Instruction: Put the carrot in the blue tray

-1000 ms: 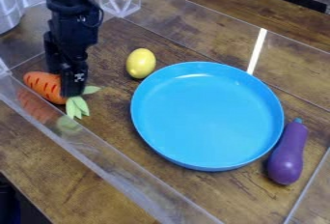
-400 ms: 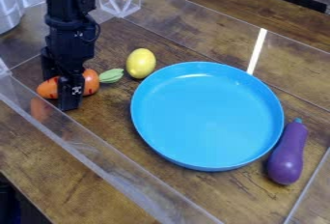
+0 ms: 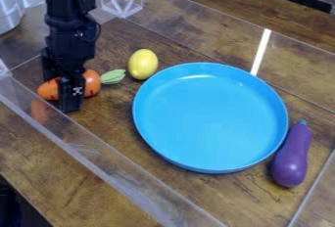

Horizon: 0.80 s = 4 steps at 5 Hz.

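Note:
The carrot (image 3: 89, 78) lies on the wooden table at the left, its green leaves (image 3: 114, 75) pointing right toward a lemon. My black gripper (image 3: 70, 88) comes straight down over the carrot's middle, and orange shows on both sides of its fingers. The jaws stand open astride the carrot, which rests on the table. The blue tray (image 3: 210, 118), round and empty, sits to the right of the carrot, only a small gap from the leaves.
A yellow lemon (image 3: 143, 63) lies just beyond the leaves, at the tray's upper left rim. A purple eggplant (image 3: 293, 155) rests by the tray's right edge. A clear plastic wall (image 3: 112, 167) runs along the near left side.
Since a second ago the carrot has swung round: its leaves pointed to the near right and now point right toward the lemon. My gripper is down over the carrot's middle. Nothing moved in the last half second.

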Each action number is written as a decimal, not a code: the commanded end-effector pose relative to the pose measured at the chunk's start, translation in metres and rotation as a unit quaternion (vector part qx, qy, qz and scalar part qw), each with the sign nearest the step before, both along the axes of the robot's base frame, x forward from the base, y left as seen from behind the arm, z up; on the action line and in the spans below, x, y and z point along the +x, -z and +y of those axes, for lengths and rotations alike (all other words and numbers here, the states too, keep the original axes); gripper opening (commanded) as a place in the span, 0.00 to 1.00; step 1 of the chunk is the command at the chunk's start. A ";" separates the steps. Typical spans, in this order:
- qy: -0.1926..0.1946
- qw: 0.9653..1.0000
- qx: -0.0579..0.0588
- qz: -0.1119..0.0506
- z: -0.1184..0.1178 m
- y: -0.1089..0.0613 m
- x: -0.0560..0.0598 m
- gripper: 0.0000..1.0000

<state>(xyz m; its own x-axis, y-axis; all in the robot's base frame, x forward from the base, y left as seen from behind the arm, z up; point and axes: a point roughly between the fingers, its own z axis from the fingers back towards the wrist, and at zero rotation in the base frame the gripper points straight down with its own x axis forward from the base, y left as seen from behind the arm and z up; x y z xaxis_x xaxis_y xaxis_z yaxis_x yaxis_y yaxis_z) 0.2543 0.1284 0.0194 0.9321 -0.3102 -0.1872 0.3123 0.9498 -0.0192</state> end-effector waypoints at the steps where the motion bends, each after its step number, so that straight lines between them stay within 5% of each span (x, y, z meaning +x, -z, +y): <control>1: -0.015 1.000 -0.003 0.000 0.008 0.000 -0.006 1.00; 2: -0.017 1.000 -0.006 0.001 0.009 0.000 -0.006 1.00; 3: -0.016 1.000 -0.006 -0.003 0.007 -0.002 -0.004 0.00; 4: -0.017 1.000 -0.001 -0.012 0.001 -0.015 -0.002 0.00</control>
<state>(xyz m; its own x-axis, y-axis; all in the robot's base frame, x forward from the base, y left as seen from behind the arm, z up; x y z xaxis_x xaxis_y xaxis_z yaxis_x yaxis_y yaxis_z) 0.2500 0.1294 0.0211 0.9407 -0.2845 -0.1846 0.2827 0.9585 -0.0363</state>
